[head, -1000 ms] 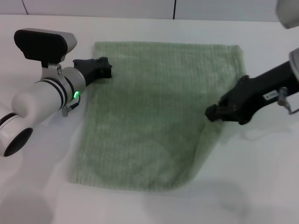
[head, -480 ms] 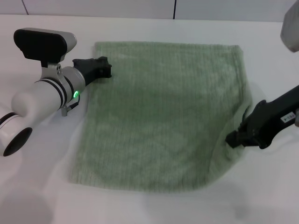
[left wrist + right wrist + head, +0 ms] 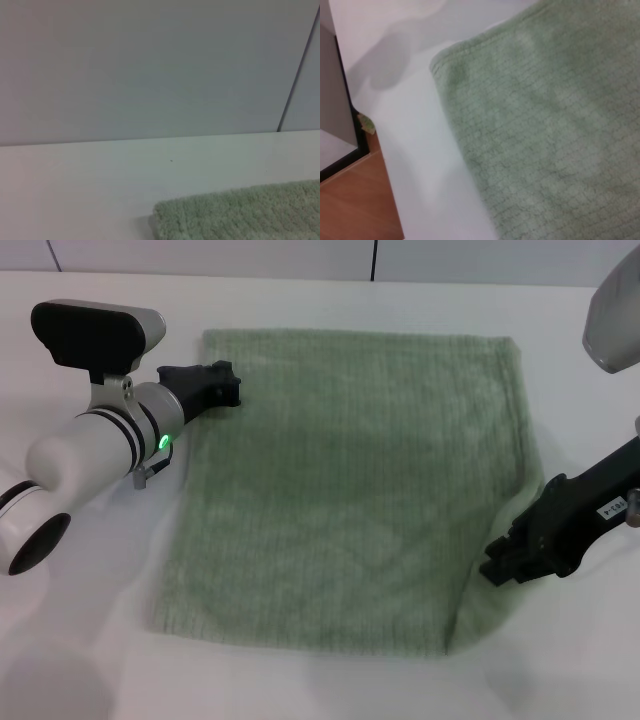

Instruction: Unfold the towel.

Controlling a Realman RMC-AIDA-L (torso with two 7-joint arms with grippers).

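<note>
Table (image 3: 330, 690): white, carries everything.
Towel (image 3: 350, 490): pale green terry, spread nearly flat mid-table; near right corner folded up and over, right edge raised.
Judgement: soft, limp, light, drapes and drags rather than slides; best held at hemmed corner or edge, pinching a single layer.
Left hand (image 3: 205, 387): at far left edge, apparently pressing towel down; open or closed, cannot tell.
Right hand (image 3: 498, 566): at near right edge of towel; holding on or letting go, cannot tell.

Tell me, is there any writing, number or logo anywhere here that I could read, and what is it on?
Only one: a small white sticker with dark characters on the black right gripper arm, too blurred to read.
No text shows on the towel, the table or the left gripper.
</note>
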